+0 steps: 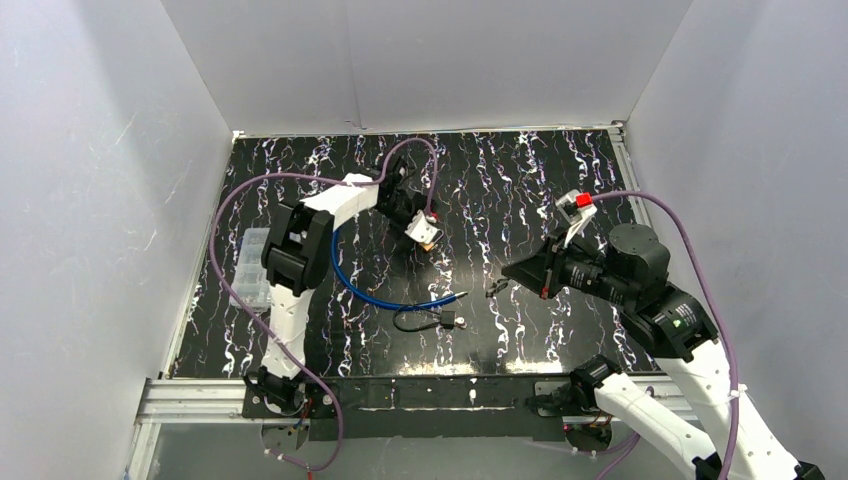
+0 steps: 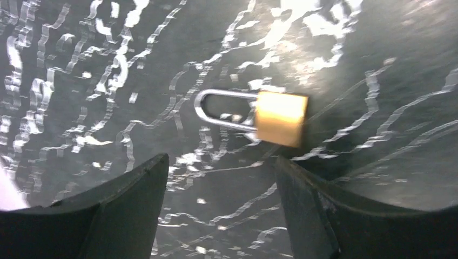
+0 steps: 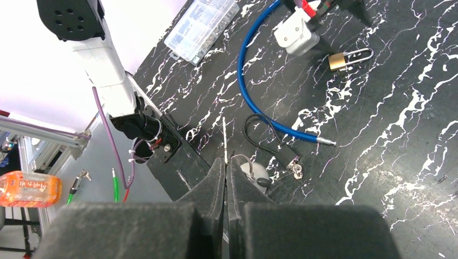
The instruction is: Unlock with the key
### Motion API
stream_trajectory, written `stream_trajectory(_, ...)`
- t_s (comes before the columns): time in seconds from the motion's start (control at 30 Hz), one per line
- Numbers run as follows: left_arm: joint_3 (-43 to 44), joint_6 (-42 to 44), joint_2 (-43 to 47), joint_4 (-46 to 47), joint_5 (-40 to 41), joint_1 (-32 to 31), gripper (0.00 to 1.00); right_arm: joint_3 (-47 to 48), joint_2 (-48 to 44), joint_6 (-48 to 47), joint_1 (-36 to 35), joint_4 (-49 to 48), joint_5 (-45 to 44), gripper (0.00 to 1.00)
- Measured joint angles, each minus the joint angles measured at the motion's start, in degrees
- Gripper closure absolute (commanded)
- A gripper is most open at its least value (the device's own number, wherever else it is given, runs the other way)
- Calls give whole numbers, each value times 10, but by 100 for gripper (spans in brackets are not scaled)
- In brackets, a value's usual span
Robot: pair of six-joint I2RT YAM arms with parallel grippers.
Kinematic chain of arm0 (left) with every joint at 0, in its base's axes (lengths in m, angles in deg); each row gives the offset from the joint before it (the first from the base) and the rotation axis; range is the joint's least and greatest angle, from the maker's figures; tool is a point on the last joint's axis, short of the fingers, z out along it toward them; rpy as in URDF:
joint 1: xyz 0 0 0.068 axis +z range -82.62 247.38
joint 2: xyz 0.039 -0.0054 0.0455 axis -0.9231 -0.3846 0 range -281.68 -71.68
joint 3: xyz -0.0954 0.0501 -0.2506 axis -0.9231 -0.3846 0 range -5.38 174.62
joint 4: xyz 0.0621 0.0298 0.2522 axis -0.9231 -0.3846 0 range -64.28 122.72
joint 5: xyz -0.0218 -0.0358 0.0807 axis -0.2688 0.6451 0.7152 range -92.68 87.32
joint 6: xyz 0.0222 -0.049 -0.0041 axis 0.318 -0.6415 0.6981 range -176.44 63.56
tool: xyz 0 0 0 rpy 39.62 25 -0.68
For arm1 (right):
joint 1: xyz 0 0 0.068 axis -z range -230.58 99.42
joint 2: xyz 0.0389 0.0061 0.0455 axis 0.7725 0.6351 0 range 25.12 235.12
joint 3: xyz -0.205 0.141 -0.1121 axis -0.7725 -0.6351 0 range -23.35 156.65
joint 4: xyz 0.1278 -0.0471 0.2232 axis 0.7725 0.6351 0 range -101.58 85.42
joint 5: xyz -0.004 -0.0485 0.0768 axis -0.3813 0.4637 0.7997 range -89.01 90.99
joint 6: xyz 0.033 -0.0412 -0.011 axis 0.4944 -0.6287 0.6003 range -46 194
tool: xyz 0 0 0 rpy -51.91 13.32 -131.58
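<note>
The left gripper (image 2: 220, 159) is spread wide and hovers low over the table (image 3: 405, 162), grasping nothing; in its wrist view the black fingers (image 2: 127, 208) frame a small brass padlock (image 2: 281, 117), which lies flat on the marbled black surface just beyond the fingertips, its steel shackle (image 2: 219, 110) closed and pointing to the left of that view. The right gripper (image 3: 226, 162) is clenched well apart from it, nearer the table's right side, and a thin pale strip, judged to be the key (image 3: 224, 137) seen edge-on, is pinched between its pads, with a ring hanging just beside the tips. A blue cable (image 3: 241, 75) curves between the two arms, a black cord with a small metal fitting (image 1: 448, 320) lies near the front edge, and a clear parts box (image 3: 202, 24) sits far left. The step in hand is judged to be securing the lock. The brass body should be squeezed across its flat faces, the shackle left free, and the bottom end turned toward the right arm; the keyhole cannot be seen here. The blade should be lined up squarely before it is pushed in, and the cable kept clear.
</note>
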Motion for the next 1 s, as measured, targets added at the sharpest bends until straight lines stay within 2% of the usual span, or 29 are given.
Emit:
stream_trajectory(0.07,22,21,-15,23,4,2,30,0,3,1,6,0,3,99)
stream_trajectory(0.27,73,84,-48,2,6,2,34,0,8,1,33,0,21,99)
stream_trajectory(0.5,33,139,-25,-18,-4,-6,34,0,17,5,73,-2,59,99)
stream_trajectory(0.73,-3,147,1,-60,-18,-37,35,0,18,12,86,-3,81,99)
stream_trajectory(1.0,-2,147,2,-84,-25,-71,36,0,17,14,97,-2,95,99)
